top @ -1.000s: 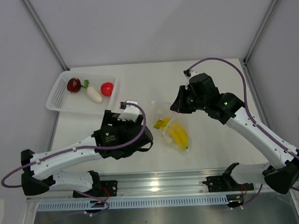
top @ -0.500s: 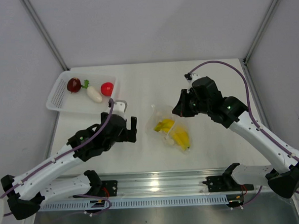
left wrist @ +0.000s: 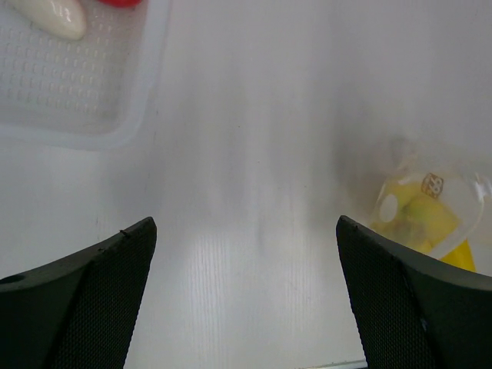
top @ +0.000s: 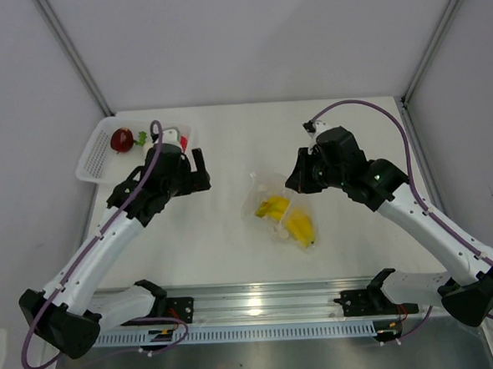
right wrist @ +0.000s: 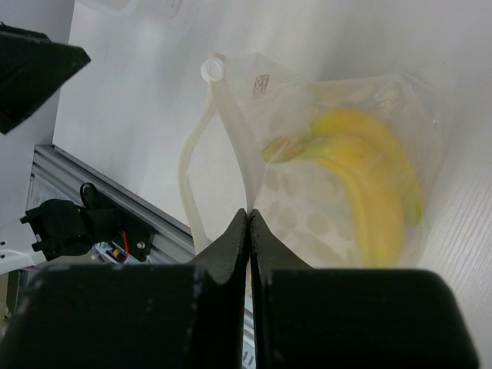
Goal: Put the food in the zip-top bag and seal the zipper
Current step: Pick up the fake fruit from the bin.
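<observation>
The clear zip-top bag (top: 273, 201) lies mid-table with the yellow banana bunch (top: 298, 226) inside it. My right gripper (top: 300, 179) is shut on one lip of the bag's open mouth (right wrist: 250, 215). The banana (right wrist: 361, 177) shows through the plastic, and the zipper strip (right wrist: 192, 157) loops off to the left. My left gripper (top: 199, 171) is open and empty beside the basket's right end, and the bag (left wrist: 423, 211) shows at the right of its view. The dark round fruit (top: 122, 140) sits in the basket. The red apple (top: 183, 143) and white radish (left wrist: 54, 15) are mostly hidden from above.
The white mesh basket (top: 95, 164) stands at the back left, and its corner (left wrist: 84, 100) fills the upper left of the left wrist view. The aluminium rail (top: 262, 305) runs along the near edge. Frame posts and walls close in the sides.
My left arm has swung away from the bag, up and left to the basket's right end, gripper open. My right gripper stays shut on the bag, nearly still.
</observation>
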You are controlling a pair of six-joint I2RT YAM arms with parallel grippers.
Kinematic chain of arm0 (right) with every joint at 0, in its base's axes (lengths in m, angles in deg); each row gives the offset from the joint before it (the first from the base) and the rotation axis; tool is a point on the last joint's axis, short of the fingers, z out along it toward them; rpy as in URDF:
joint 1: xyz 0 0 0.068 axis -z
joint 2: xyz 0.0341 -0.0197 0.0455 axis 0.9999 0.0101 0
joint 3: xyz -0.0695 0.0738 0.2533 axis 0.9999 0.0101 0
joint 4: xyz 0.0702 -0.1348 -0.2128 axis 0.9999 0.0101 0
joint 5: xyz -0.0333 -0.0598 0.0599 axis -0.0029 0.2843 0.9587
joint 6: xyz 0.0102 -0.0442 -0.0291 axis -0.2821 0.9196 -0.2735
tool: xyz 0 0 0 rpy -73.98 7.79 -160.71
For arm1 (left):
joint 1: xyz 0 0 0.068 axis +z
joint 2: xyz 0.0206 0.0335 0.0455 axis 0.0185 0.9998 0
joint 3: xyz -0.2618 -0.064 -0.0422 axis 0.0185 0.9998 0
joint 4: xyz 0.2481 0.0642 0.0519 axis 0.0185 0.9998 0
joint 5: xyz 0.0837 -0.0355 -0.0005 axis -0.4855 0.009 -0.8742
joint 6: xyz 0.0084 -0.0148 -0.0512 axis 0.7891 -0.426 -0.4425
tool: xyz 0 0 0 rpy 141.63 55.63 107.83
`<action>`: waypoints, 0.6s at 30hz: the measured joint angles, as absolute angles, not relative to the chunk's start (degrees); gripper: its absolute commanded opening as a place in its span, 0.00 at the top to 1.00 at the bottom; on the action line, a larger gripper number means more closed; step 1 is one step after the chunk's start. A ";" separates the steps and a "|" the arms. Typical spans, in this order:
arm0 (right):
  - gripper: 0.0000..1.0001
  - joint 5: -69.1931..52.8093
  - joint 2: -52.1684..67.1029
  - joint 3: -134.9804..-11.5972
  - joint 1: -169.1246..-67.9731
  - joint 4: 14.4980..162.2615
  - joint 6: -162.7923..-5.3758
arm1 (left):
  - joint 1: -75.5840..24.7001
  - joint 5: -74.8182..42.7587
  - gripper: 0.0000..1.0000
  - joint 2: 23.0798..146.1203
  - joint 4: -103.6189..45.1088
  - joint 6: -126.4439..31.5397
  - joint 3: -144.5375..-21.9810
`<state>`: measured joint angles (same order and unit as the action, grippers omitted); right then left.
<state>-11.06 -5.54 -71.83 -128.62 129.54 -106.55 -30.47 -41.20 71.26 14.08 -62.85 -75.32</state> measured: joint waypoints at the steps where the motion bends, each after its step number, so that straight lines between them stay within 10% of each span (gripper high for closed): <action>1: 1.00 -11.06 -5.54 -71.83 -128.62 129.56 -106.39 | -28.88 -40.10 0.01 71.65 13.82 -62.96 -75.43; 18: 1.00 -10.82 -2.96 -71.85 -127.90 129.50 -104.19 | -3.26 -28.21 0.04 94.10 5.01 -73.94 -83.69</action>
<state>-10.82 -2.96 -71.85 -127.90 129.50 -104.19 -3.26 -28.21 94.10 5.01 -73.94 -83.69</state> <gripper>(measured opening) 0.006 0.969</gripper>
